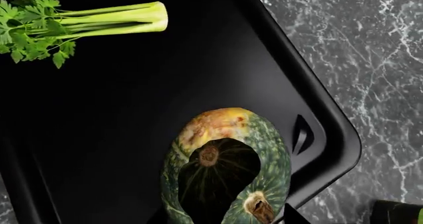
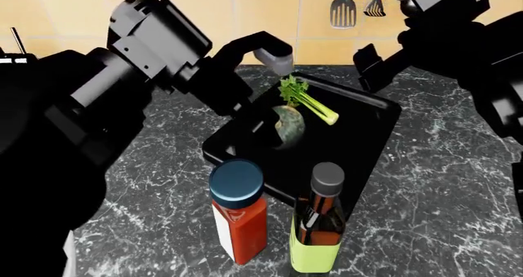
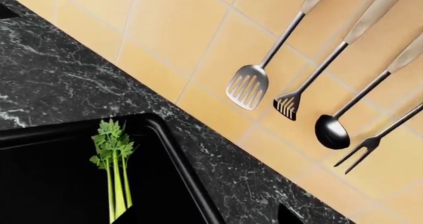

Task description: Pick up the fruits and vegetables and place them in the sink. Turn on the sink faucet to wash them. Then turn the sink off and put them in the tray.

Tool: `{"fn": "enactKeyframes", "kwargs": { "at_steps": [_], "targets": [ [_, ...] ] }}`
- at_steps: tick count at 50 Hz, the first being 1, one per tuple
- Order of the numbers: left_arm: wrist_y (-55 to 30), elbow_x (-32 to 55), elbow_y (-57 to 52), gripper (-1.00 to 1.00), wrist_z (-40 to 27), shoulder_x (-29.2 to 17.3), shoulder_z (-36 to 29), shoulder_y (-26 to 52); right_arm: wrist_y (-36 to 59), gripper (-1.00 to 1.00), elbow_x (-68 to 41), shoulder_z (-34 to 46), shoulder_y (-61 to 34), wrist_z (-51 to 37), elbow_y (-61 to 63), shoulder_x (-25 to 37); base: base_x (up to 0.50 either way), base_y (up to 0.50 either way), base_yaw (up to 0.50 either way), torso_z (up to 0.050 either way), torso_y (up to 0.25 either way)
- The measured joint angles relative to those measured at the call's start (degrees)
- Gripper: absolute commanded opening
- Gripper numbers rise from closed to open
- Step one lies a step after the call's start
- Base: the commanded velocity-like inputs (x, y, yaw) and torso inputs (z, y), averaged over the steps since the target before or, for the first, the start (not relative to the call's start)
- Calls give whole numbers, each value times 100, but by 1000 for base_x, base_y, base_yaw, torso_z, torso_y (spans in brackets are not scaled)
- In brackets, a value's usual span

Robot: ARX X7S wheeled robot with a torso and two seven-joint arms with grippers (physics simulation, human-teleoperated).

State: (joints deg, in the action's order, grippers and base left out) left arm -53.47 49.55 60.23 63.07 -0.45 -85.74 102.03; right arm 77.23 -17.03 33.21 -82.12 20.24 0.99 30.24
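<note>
The shallow black tray [image 2: 359, 136] lies on the dark marble counter. The celery bunch [image 2: 307, 102] rests in its far part, also visible in the left wrist view [image 1: 99, 23] and the right wrist view [image 3: 114, 164]. The ribbed green squash [image 2: 288, 124] sits tilted over the middle of the tray. It fills the near edge of the left wrist view [image 1: 228, 164], and my left gripper [image 1: 225, 219] is shut on it. My right gripper [image 2: 372, 68] hangs open above the tray's far right corner, holding nothing. The sink and the faucet are partly in view at the far left edge of the head view.
A red sauce bottle with a blue cap [image 2: 239, 209] and a yellow-green oil bottle [image 2: 320, 228] stand in front of the tray's near edge. Metal utensils [image 3: 248, 85] hang on the tiled wall behind the counter.
</note>
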Motion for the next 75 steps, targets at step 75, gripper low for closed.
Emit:
{"fn": "enactKeyframes", "kwargs": {
  "at_steps": [75],
  "targets": [
    [857, 956, 391, -100, -1342, 41, -106, -409, -477, 100, -38, 99, 112, -11, -334, -40, 0, 0, 0, 0, -32]
  ]
}}
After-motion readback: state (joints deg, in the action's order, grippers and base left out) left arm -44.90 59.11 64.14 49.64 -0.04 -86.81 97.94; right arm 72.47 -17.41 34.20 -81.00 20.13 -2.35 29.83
